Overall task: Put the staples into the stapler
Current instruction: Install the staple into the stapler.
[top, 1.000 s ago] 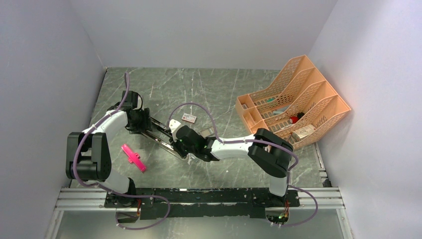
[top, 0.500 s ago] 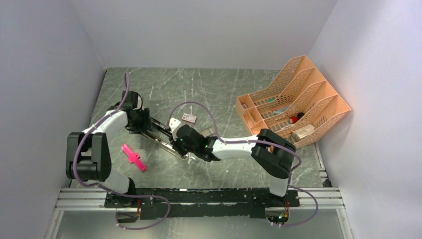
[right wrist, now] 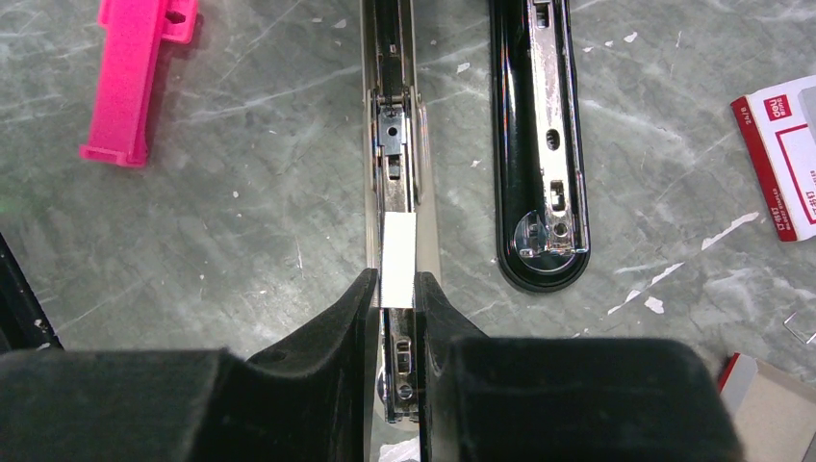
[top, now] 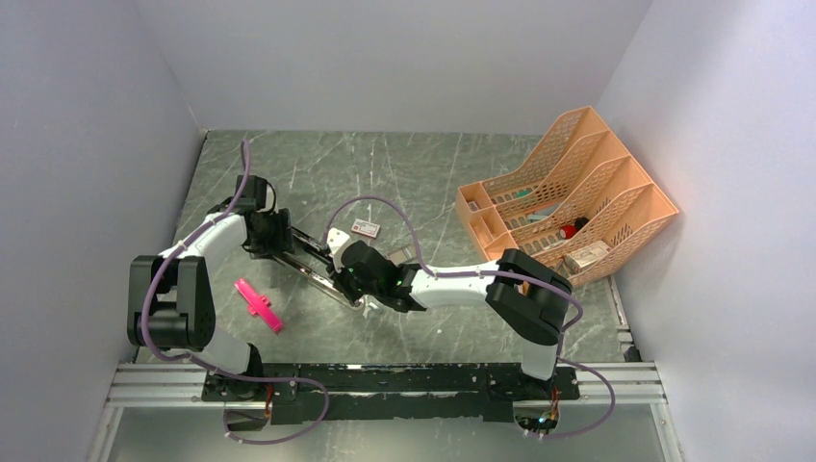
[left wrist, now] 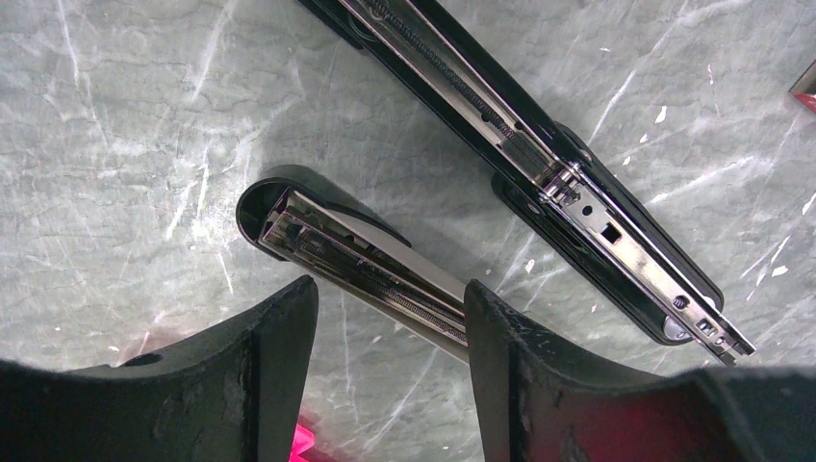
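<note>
Tabletop (top: pixel 433 183), grey marble. Stapler (top: pixel 313 260), black, hinged flat open. A second, pale stapler's chrome rail (right wrist: pixel 399 144) runs directly beneath the right hand (right wrist: pixel 395 289). Another arm lies between the parted fingers of the left hand (left wrist: pixel 388 298), apparently ungripped. Staples (right wrist: pixel 397 260), one short strip, pinched in the right hand over the rail. Change over the last second: almost none, so the strip is judged not yet seated.

staples (right wrist: pixel 398 260) over stapler (top: pixel 306 252) rail, box (top: pixel 365 228) behind, plastic piece (top: pixel 258 305) front-left, rack (top: pixel 563 202) far right

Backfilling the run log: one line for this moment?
right gripper: shut on staples, over stapler rail | left gripper: straddles stapler, grip unclear
</note>
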Robot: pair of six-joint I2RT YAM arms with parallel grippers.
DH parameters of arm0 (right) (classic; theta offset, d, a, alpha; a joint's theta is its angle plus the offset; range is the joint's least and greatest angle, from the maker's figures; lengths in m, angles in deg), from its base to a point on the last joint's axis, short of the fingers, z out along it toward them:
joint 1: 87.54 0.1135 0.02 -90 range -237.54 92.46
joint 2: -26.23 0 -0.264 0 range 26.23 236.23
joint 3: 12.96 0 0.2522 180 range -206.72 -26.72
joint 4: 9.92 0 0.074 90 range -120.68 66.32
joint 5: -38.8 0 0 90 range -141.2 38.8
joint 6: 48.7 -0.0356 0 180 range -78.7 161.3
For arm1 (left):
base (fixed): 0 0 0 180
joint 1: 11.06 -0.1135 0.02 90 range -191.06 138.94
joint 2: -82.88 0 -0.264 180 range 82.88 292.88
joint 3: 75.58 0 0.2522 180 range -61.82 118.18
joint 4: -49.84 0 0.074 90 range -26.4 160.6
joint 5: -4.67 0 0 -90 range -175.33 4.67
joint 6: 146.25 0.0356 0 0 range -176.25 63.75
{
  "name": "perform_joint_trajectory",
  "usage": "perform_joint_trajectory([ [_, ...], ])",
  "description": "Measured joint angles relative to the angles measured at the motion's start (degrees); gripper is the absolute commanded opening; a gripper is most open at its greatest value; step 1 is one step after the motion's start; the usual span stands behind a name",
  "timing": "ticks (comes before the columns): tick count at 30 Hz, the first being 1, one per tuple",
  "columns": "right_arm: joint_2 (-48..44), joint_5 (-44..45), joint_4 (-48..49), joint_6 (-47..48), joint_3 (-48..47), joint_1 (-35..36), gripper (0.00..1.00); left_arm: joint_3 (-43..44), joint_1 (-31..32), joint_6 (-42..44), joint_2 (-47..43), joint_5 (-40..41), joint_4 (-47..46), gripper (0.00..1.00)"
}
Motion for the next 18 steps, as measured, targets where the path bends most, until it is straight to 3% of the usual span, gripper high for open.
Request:
perform_joint_trajectory([
  [18,0.1,-1.0,0.0,-0.1,0.0,0.0,0.0,0.0,0.0,0.0,0.0,0.0,0.0,0.62],
])
